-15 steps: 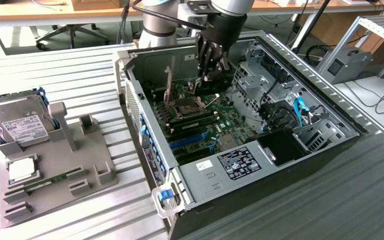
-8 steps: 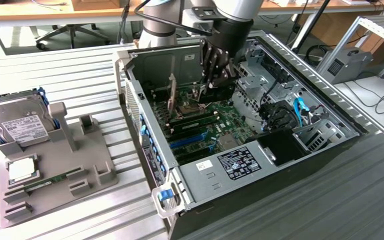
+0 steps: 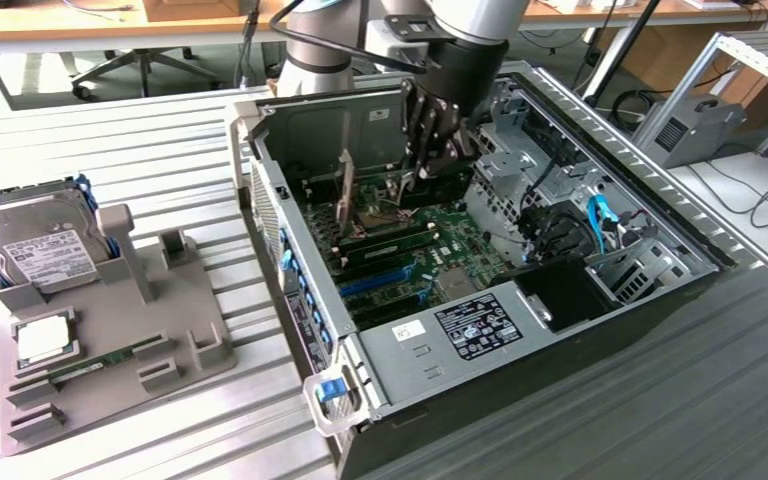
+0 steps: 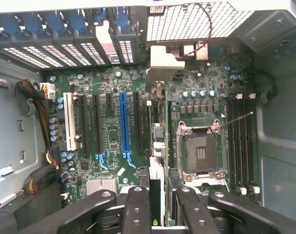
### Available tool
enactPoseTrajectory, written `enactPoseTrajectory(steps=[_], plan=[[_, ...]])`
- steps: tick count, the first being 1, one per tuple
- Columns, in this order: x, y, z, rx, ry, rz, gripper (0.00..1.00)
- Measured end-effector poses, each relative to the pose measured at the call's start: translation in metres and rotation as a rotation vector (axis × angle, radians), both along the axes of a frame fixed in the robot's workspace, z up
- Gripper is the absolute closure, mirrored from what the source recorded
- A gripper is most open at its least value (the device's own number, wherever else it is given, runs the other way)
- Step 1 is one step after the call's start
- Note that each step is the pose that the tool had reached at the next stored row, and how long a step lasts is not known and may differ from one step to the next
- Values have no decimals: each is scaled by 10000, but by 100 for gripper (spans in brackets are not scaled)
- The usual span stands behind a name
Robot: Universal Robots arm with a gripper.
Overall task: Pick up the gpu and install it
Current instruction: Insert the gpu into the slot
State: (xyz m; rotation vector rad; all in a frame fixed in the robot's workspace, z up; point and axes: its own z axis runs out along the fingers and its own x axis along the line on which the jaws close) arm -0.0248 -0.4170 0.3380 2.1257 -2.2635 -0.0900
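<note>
Holding gpu (image 4: 157, 146) edge-on, gripper (image 4: 158, 195) fingers clamped partway on it, inside pc case (image 3: 357, 340); keep card vertical, aligned w/ slot.

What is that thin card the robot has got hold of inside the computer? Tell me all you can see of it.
It is the gpu, a slim dark card seen edge-on, with a pale metal bracket at the end nearest the case's perforated grille. The gripper is clamped on its other end, a finger on each face. The card stands on edge over the green motherboard, between the blue slot and the processor socket. Whether it is seated cannot be told.
</note>
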Motion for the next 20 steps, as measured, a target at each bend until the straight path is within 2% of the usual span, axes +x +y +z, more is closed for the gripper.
enactPoseTrajectory(steps=[6,9,20], plan=[[0,-22,0,-43,0,-1,74],[0,-48,0,-88,0,0,74],[0,-86,0,-162,0,0,74]])
